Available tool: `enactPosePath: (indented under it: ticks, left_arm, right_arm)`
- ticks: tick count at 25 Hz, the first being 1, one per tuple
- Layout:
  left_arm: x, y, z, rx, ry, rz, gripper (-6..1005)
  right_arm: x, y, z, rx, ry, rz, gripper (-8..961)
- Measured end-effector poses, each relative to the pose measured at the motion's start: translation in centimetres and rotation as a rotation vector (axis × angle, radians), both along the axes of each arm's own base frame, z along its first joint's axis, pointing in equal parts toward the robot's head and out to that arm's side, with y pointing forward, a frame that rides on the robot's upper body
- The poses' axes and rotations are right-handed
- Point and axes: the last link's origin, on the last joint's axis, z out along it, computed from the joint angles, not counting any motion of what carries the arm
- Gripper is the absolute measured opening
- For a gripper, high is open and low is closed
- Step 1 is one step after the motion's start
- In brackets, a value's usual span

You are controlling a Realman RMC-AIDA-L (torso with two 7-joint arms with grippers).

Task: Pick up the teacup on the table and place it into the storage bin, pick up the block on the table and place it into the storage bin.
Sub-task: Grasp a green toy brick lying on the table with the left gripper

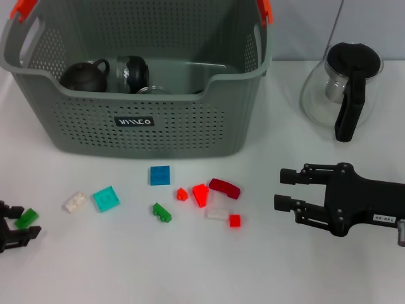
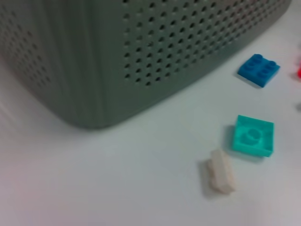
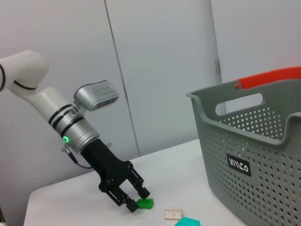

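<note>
Bin (image 1: 158,130) stands at the back of the table (image 1: 266,266), grey and perforated, with orange clips on its handles; a dark teacup (image 1: 85,76) already lies inside it next to a dark jar (image 1: 130,73) on its side. Low at the table's left edge, the left gripper (image 1: 19,225) has its fingers part open around a green block (image 1: 26,218), which the right wrist view shows between the fingertips on the table. Near it lie a white block (image 1: 75,201) and a teal plate (image 1: 105,198), and farther right a blue block (image 1: 160,175), a second green block (image 1: 161,212) and several red pieces (image 1: 201,193). The right gripper (image 1: 285,189) hangs over the table's right side with its fingers spread, gripping nothing. A glass pot (image 1: 342,88) stands behind it, well apart from the bin.
</note>
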Motion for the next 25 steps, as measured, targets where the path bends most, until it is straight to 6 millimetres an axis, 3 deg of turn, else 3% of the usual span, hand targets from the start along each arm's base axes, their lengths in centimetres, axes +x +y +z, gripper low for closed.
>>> enactPosePath:
  ticks: [21,25]
  left_arm:
    - [-0.4,0.27,0.22,0.045,0.01,0.032,481]
    - [-0.44,0.28,0.15,0.045,0.01,0.033,424]
  right_arm:
    - [-0.11,0.18,0.06,0.001,-0.002,0.005,524]
    - [-0.12,0.17,0.07,0.001,-0.002,0.006,524]
